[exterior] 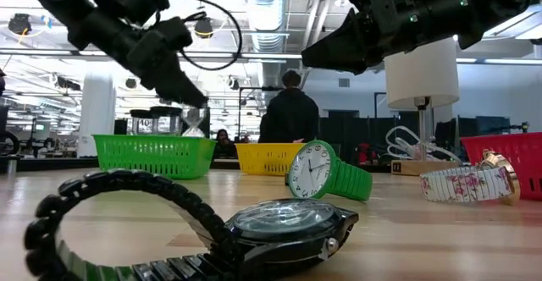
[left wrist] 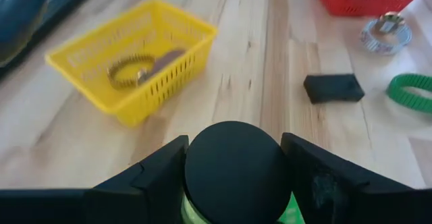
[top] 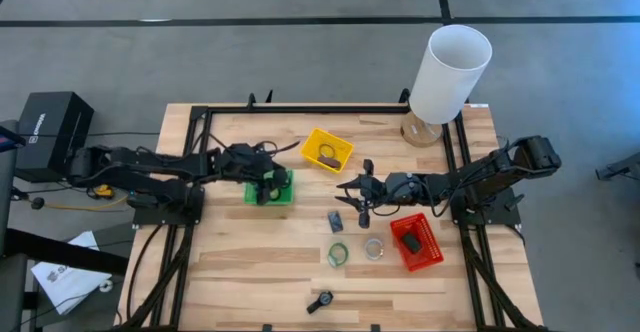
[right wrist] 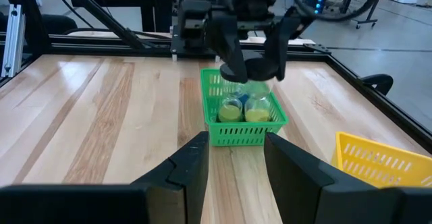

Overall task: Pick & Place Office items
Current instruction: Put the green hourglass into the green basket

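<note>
- You have a green mesh tray point(top: 283, 194), a yellow mesh tray point(top: 340, 142) and a red mesh tray point(top: 428, 255) on pale wood tabletop point(top: 250, 262).
- Your green-strapped watch point(exterior: 326, 173) has a white dial.
- Floral-patterned white watch band point(exterior: 461, 182).
- Black watch point(exterior: 203, 226), foreground.
- Black-capped jar point(left wrist: 235, 173).

Green mesh tray point(top: 283, 190) mid-left of high view, yellow tray point(top: 341, 144) just above centre, red tray point(top: 428, 255) lower right. Tall white cylinder point(top: 450, 72) on a round wooden base, top right corner of wood table point(top: 250, 262). Black box point(top: 50, 122) far left, off table. Low view: person point(exterior: 290, 112) in dark top, centre bkgd.
</note>
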